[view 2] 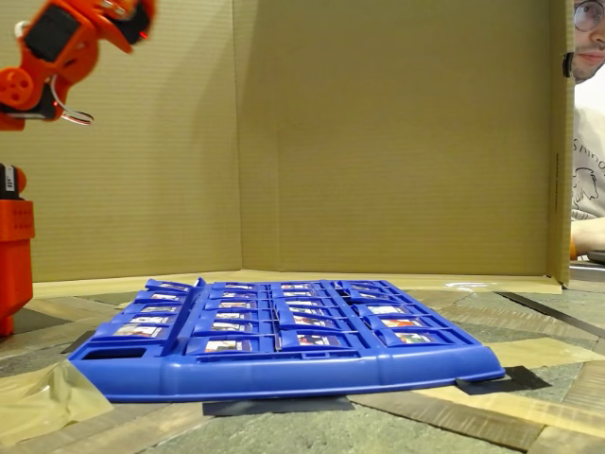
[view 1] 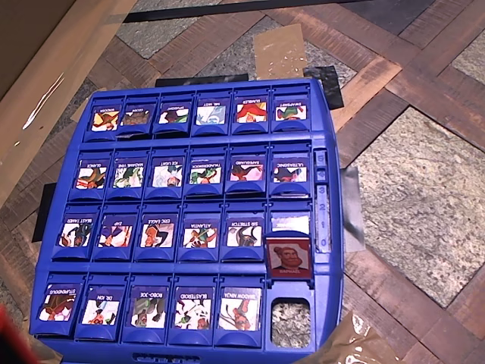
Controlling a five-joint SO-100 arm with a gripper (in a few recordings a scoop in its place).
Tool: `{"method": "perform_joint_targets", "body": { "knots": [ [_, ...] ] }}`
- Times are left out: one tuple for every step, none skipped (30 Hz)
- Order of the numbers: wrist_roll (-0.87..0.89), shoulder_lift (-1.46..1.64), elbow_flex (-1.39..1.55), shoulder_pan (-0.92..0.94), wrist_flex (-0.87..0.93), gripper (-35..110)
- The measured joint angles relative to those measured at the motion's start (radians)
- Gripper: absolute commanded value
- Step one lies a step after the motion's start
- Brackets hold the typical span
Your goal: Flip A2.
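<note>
My end effector hangs high at the left of the fixed view, well above the board; only its orange body shows there, so I cannot tell how far it is open or whether it holds anything.

A2 sits in the bottom row of the overhead view, third from the left, white card face up, between DR. ION and BLASTEROID; its label reads ROBO-JOE, upside down to this camera.

I judge it a light, stiff plastic tile, smooth and likely slippery, turning on a hinge; a nudge under the free edge should serve better than a pinch, and too much force might shift the board on the tabletop.

Other legible labels in that row: SHADOW NINJA; above the row's right end, one red tile shows a portrait.
</note>
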Motion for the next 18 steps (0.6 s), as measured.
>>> {"method": "perform_joint_targets", "body": {
  "knots": [
    [0.012, 0.021, 0.012, 0.0, -0.058, 0],
    [0.021, 0.041, 0.021, -0.002, -0.115, 0],
    [0.028, 0.055, 0.031, -0.002, -0.173, 0],
    [0.032, 0.066, 0.037, -0.003, -0.229, 0],
    [0.035, 0.077, 0.044, -0.005, -0.284, 0],
    [0.038, 0.089, 0.051, -0.005, -0.344, 0],
    [0.038, 0.103, 0.058, -0.005, -0.397, 0],
    [0.038, 0.117, 0.064, -0.005, -0.443, 0],
    [0.035, 0.132, 0.072, 0.0, -0.495, 0],
    [0.035, 0.146, 0.083, 0.002, -0.525, 0],
    [0.035, 0.16, 0.094, -0.005, -0.554, 0],
    [0.035, 0.17, 0.103, -0.005, -0.583, 0],
    [0.035, 0.179, 0.11, -0.002, -0.609, 0],
    [0.035, 0.19, 0.121, -0.002, -0.634, 0],
    [0.035, 0.199, 0.132, -0.002, -0.66, 0],
    [0.035, 0.209, 0.143, -0.003, -0.68, 0],
    [0.035, 0.218, 0.147, -0.003, -0.696, 0],
    [0.035, 0.225, 0.153, -0.002, -0.718, 0]
  ]
}}
